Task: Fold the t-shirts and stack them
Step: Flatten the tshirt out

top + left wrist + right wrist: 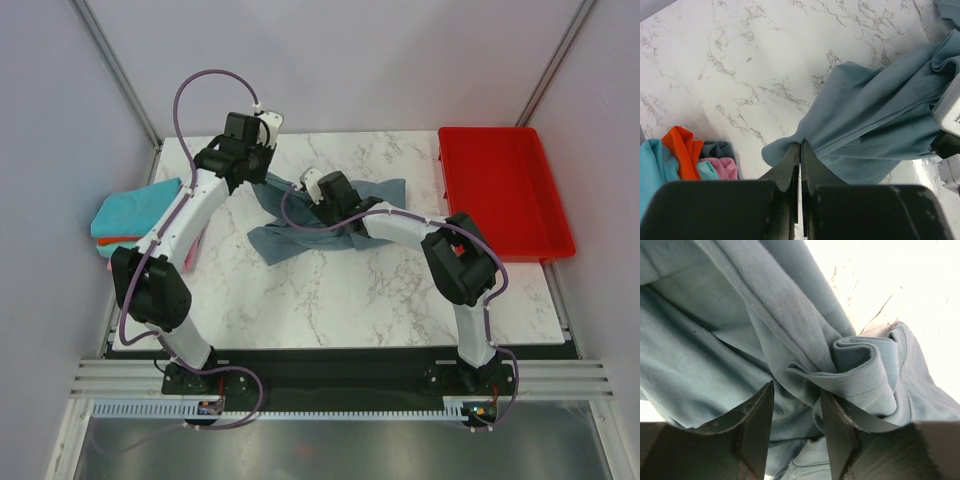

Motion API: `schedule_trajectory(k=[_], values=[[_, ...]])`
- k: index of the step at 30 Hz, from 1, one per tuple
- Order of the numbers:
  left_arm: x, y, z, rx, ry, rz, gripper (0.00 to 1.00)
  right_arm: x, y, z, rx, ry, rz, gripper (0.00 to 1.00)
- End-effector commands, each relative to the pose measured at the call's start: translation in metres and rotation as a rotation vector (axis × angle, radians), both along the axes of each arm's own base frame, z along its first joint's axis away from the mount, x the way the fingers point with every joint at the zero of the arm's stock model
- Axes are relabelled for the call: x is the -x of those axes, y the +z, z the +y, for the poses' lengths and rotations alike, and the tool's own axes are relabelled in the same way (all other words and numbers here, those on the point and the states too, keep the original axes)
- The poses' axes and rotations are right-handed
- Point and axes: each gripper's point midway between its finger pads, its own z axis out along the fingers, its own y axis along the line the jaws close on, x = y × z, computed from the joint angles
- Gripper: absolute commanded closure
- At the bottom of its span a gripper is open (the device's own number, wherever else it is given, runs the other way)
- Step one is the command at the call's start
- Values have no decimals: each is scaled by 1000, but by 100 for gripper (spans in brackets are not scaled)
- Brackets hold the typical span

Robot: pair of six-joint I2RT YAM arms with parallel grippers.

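Slate grey-blue cloth t-shirt (278, 240) lies bunched mid white marbled surface (330, 290), the left tool (800, 150) pinched tight on its edge and the right tool (797, 395) parted astride its folds. Best the right clamps a matching edge, then both draw apart to spread it flat.

Several t-shirts (290, 240), one tray (505, 195), two arms (190, 215).

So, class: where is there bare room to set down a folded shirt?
Free: the bare marble between the slate shirt and the near edge; also the far strip beside the red tray. Crowded: the middle around the shirt, and the left edge by the folded stack.
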Motion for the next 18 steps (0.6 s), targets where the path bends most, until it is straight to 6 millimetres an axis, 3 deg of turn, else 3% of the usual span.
schedule_trajectory(k=[1,5,7,9,12,18], values=[[-4,10,-2,38,13,-26,98,-15,48,7,-83,-32,-100,50],[-6,9,-3,40,11,-26,98,-18,60,9,-90,-34,-123,63],[-6,9,-3,40,11,-26,98,-21,78,9,-102,-37,-155,69],[-6,8,-4,42,8,-20,98,-22,98,5,-103,-39,-194,81],[-8,8,-5,47,10,-21,98,-24,111,-2,-102,-53,-227,98],[-13,9,-8,54,6,-23,98,-32,119,-17,-100,-94,-248,100]])
